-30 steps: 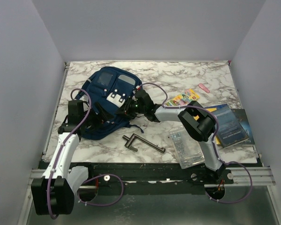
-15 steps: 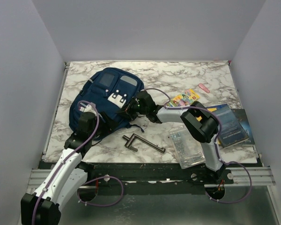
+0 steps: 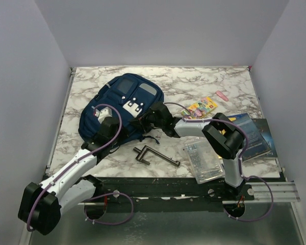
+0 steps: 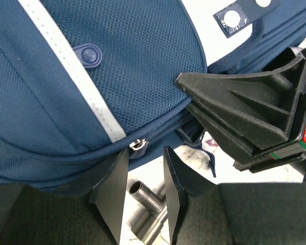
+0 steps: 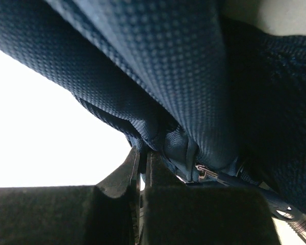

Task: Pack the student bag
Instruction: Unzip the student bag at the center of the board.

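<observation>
Two arms reach in from the near edge of the marble table [image 3: 204, 81]. There a strip of bare veined stone lies open to the left of a dull grey metal pipe fitting [image 3: 155, 154], and a clear plastic case [image 3: 204, 162] sits by the front rim on the right. The left gripper [image 4: 145, 153] hangs just beside the near hem of the student bag [image 3: 123, 97]. Its flat dark fingers are spread, with the fitting below them and a small silver zipper pull [image 4: 137, 145] just above the tips. The right gripper [image 5: 143, 158] comes in from the right with its fingers pressed together against the bag's fold; whether cloth is nipped I cannot tell. The bag, navy mesh weave with a pale grey stripe, lies left of centre, and open marble runs behind it to the far wall.
</observation>
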Tool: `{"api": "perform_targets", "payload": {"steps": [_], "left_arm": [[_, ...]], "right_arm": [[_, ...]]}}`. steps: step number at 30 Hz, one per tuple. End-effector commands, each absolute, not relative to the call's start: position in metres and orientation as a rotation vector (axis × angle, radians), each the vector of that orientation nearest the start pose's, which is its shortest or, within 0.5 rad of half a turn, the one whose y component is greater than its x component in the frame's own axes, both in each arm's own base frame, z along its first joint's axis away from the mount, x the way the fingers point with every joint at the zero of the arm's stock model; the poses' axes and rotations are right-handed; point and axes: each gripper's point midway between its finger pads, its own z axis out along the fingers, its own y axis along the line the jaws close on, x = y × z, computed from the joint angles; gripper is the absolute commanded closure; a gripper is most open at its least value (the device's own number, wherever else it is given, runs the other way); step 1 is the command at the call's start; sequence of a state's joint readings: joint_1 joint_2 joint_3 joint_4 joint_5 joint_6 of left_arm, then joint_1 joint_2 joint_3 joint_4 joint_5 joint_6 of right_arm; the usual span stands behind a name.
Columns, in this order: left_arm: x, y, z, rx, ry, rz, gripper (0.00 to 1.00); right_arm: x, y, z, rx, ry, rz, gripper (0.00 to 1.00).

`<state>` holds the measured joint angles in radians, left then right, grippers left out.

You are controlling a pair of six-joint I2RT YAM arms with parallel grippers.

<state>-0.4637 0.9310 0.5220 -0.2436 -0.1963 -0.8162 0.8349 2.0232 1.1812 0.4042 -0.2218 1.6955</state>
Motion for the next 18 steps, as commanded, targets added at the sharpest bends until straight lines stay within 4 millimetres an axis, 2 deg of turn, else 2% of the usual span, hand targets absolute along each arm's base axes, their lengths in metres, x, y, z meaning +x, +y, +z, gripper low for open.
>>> {"api": "perform_targets", "payload": {"steps": [1,5,9,11,15,18], "left_arm": [[0.285,-0.118,0.123,-0.554,2.084,-0.349,0.65],[0.293,-0.115,0.121,-0.558,2.087,-0.266,0.65],[0.296,-0.110,0.118,-0.583,2.107,-0.191,0.70],[0.295,-0.106,0.117,-0.597,2.118,-0.154,0.78],[0.289,-0.091,0.109,-0.620,2.125,-0.062,0.84],[0.282,-0.084,0.110,-0.616,2.149,-0.014,0.99]], "right_arm": [[0.315,0.473,0.154,0.920,2.260,1.721,0.99],[0.312,0.474,0.156,0.912,2.260,1.712,0.99],[0.311,0.471,0.156,0.894,2.261,1.673,0.99],[0.311,0.468,0.157,0.872,2.261,1.648,0.99],[0.309,0.463,0.158,0.758,2.252,1.605,1.00],[0.307,0.460,0.165,0.668,2.226,1.642,0.99]]}}
